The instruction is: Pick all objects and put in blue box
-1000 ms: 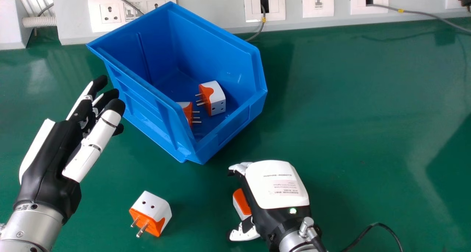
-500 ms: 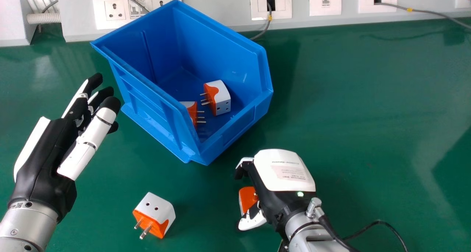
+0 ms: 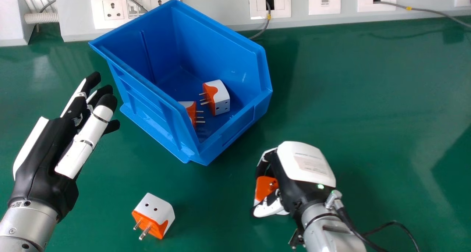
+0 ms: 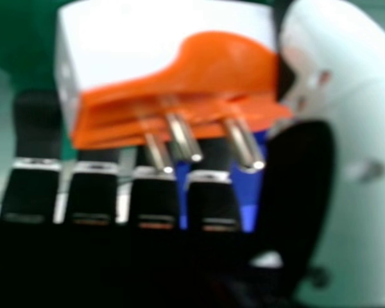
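Green table [image 3: 368, 97] w/ blue box [image 3: 152, 112] on it, my L hand [image 3: 44, 160] open beside it. R hand [image 3: 305, 163], nearby, is curled round the held adapter [image 3: 265, 187]; loose adapter [image 3: 154, 210] on table, two adapters [image 3: 221, 97] [image 3: 190, 111] boxed. Prob. light, stiff, slick plastic – I'd grip the body's sides – not the pins [image 4: 244, 144].

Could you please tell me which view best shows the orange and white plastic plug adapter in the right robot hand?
The right hand view: the plug adapter appears large there, its three metal pins plain. The head view shows its orange part, partly covered by the right robot hand.
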Motion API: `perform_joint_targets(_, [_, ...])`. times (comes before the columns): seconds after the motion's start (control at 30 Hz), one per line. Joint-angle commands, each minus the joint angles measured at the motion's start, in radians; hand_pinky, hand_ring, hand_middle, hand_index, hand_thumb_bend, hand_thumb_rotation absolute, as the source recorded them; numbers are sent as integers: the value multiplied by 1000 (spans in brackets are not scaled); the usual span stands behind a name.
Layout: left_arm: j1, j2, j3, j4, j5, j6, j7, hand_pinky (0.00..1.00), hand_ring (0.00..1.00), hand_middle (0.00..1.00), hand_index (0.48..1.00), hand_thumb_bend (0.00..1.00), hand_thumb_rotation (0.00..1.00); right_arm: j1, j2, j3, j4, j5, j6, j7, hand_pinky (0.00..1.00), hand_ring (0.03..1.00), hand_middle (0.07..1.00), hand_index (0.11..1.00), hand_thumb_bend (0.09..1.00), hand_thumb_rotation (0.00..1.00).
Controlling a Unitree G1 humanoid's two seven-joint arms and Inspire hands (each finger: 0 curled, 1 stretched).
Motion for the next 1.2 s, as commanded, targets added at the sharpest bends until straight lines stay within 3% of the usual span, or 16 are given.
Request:
perform_joint_targets(0.0, [-12, 10, 12, -15, -6, -13, 0, 868, 938, 954, 975, 441, 719, -4, -1, -13, -22, 8, -6, -29, 350, 466, 552, 531, 487, 2])
perform_joint_targets(0.27, [-11, 8, 11, -11, -5, -16, 1, 868, 937, 953, 974, 431, 700, 1, 8, -34, -65, 48, 16, 0, 341, 447, 545, 520, 490, 1])
perform_joint_targets(0.37, [-8, 8, 11, -20, -5, -11, 3, 867, 937, 953, 974, 425, 692, 3, 20, -46, -87, 70, 39, 13, 334, 441, 545, 515, 491, 0])
perform_joint_targets(0.77, [-4, 8, 10, -29, -8, -2, 7, 872, 938, 952, 972, 423, 683, 48, 80, -147, -235, 254, 85, 46, 307, 418, 535, 504, 488, 0])
perform_joint_targets(1.17, [2, 8, 9, -42, -3, 7, 10, 874, 939, 952, 972, 424, 681, 95, 33, -101, -380, 199, 111, 58, 275, 407, 526, 528, 484, 0])
